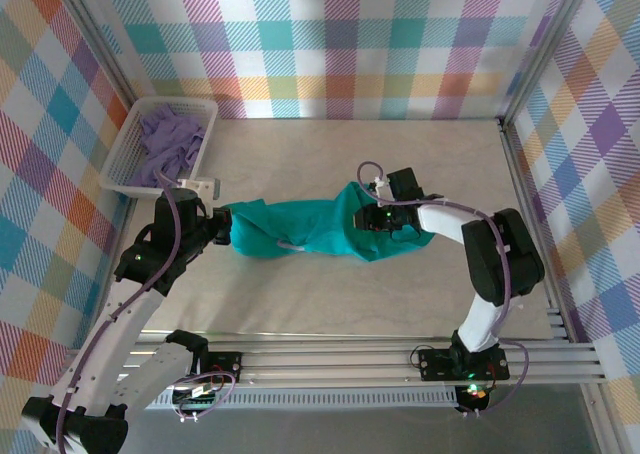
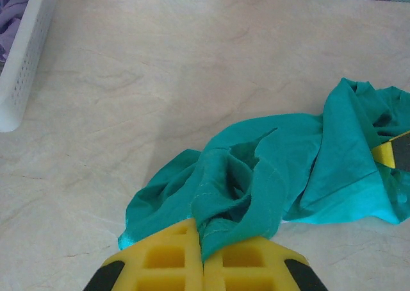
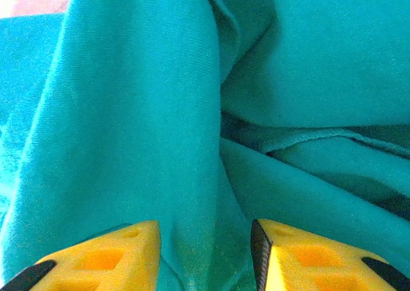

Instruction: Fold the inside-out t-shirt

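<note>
The left hand is clenched on a bunched edge of the teal-green t-shirt, the fabric pinched between its yellow fingers. The right hand is released, its two fingers standing apart with a ridge of the cloth rising between them. From above, the t-shirt lies crumpled in a long band across the middle of the pale bench, the left hand at its left end and the right hand over its right part. A white basket holding a lavender garment sits at the bench's far left corner, apart from the shirt.
</note>
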Robot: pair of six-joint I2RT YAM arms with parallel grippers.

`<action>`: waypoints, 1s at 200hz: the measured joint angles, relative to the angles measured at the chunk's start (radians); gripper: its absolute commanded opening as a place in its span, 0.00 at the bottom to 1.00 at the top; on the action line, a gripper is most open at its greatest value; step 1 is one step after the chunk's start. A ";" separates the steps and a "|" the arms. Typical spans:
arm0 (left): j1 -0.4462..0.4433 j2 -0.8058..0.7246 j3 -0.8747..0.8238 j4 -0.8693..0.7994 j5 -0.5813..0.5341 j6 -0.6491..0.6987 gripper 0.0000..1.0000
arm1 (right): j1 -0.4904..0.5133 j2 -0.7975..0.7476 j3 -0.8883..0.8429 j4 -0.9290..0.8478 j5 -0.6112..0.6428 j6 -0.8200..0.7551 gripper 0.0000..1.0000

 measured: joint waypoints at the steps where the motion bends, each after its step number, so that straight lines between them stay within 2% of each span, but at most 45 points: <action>1: 0.000 0.000 0.000 0.000 0.000 0.000 0.00 | 0.000 -0.001 0.000 0.000 0.000 0.000 0.41; 10: 0.000 0.000 0.000 0.000 0.000 0.000 0.00 | 0.000 -0.011 -0.007 0.000 0.002 -0.002 0.38; 46: 0.000 0.000 0.000 0.000 0.000 0.000 0.00 | 0.000 -0.015 -0.022 0.000 -0.002 0.001 0.13; 66: 0.000 0.000 0.000 0.000 0.001 0.000 0.00 | 0.000 -0.020 -0.022 -0.007 0.002 -0.006 0.06; 95: 0.000 0.001 0.000 0.000 0.007 -0.001 0.00 | 0.000 -0.115 -0.022 -0.082 0.063 -0.043 0.03; 122: 0.010 0.008 0.005 -0.006 0.008 -0.004 0.00 | 0.000 -0.338 -0.016 -0.179 0.151 -0.088 0.03; 152: 0.071 0.008 0.067 -0.034 0.002 -0.004 0.00 | 0.005 -0.526 0.027 -0.283 0.241 -0.127 0.02; 174: 0.120 0.007 0.121 -0.034 -0.015 -0.004 0.00 | 0.025 -0.581 0.035 -0.351 0.316 -0.140 0.02; 200: 0.144 0.009 0.148 -0.032 -0.047 -0.004 0.00 | 0.082 -0.563 0.033 -0.398 0.378 -0.142 0.03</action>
